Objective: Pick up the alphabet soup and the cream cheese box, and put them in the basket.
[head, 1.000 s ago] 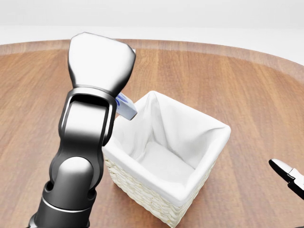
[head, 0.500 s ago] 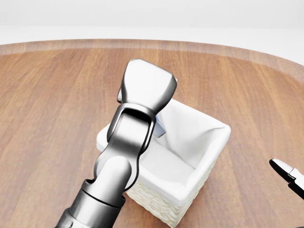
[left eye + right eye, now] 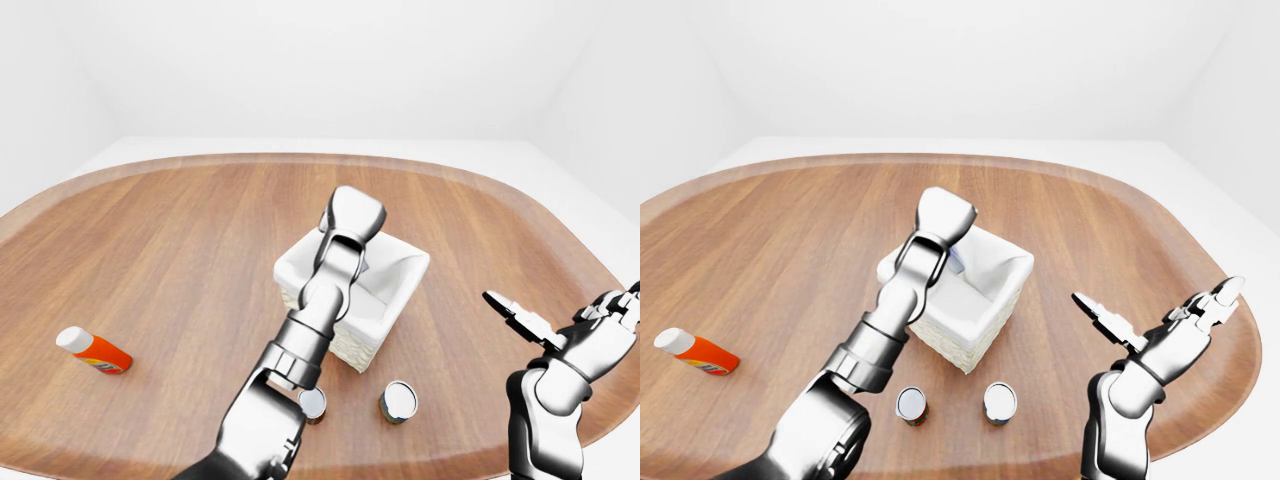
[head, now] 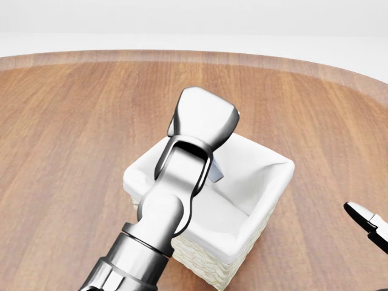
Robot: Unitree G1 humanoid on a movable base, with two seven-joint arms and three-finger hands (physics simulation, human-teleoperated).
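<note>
My left hand (image 4: 203, 124) hangs over the middle of the white-lined wicker basket (image 4: 273, 165). Its back hides the fingers. A blue-and-white corner of the cream cheese box (image 4: 216, 173) sticks out beneath it, above the basket's inside, held in the hand. Two cans stand on the table below the basket in the right-eye view, one on the left (image 3: 912, 405) and one on the right (image 3: 999, 401). I cannot tell which is the alphabet soup. My right hand (image 3: 1160, 325) is open and empty to the right of the basket.
An orange bottle with a white cap (image 3: 92, 350) lies far left on the round wooden table (image 3: 180, 240). The table's curved edge runs close under the cans and my right arm.
My left hand has moved right with the box, from over the basket's left rim to over its middle. The right hand has not moved.
</note>
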